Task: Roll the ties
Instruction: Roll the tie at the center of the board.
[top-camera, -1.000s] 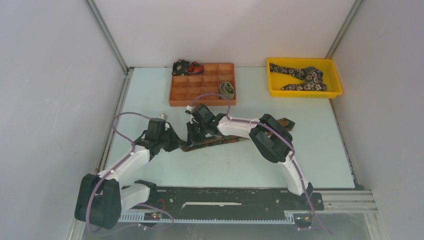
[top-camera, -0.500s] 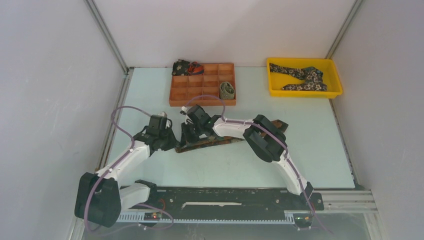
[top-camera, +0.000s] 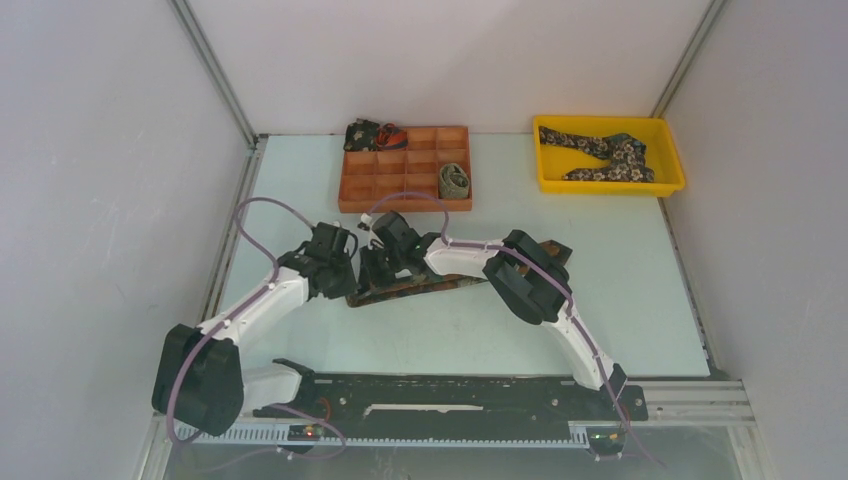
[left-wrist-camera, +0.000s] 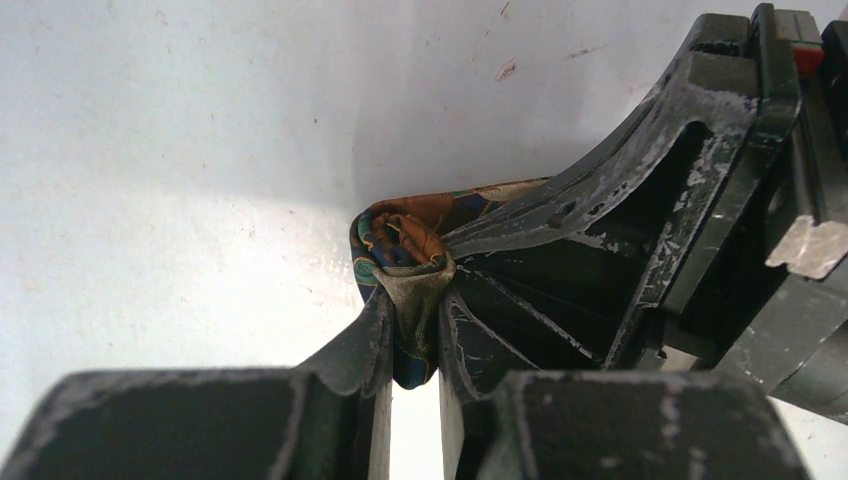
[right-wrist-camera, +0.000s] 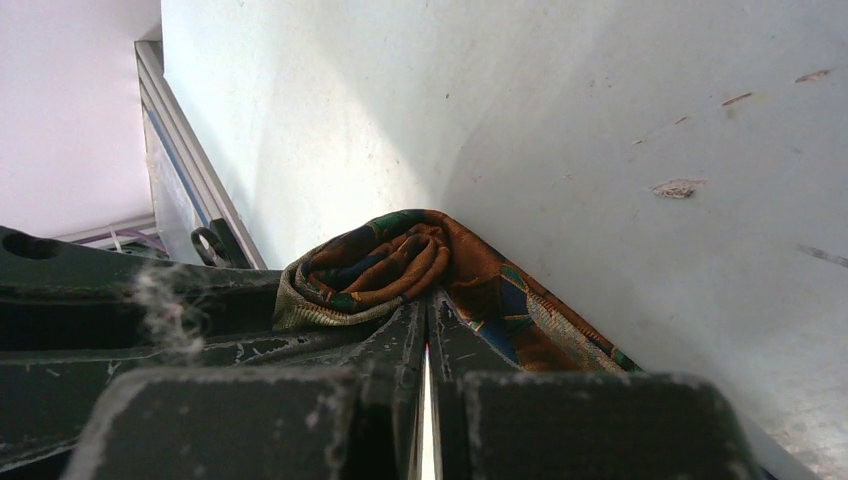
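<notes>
A brown-rust patterned tie (top-camera: 412, 289) lies across the table, its left end rolled into a small coil. My left gripper (top-camera: 349, 281) is shut on that coil; in the left wrist view the gripper (left-wrist-camera: 413, 305) pinches the coil (left-wrist-camera: 398, 238). My right gripper (top-camera: 373, 277) meets it from the other side. In the right wrist view the gripper (right-wrist-camera: 428, 300) is shut on the fabric at the coil (right-wrist-camera: 385, 262), with the flat tie running off to the right. One of the right gripper's fingers (left-wrist-camera: 620, 230) shows in the left wrist view, touching the coil.
An orange compartment tray (top-camera: 400, 190) stands at the back with an olive rolled tie (top-camera: 455, 180) and a dark floral tie (top-camera: 366, 134) in it. A yellow bin (top-camera: 610, 184) at the back right holds floral ties (top-camera: 605, 155). The right arm's elbow (top-camera: 525, 275) covers part of the tie.
Both grippers have stayed together at the tie's left end. The right gripper moved left and the tie's far end was drawn left with it.
</notes>
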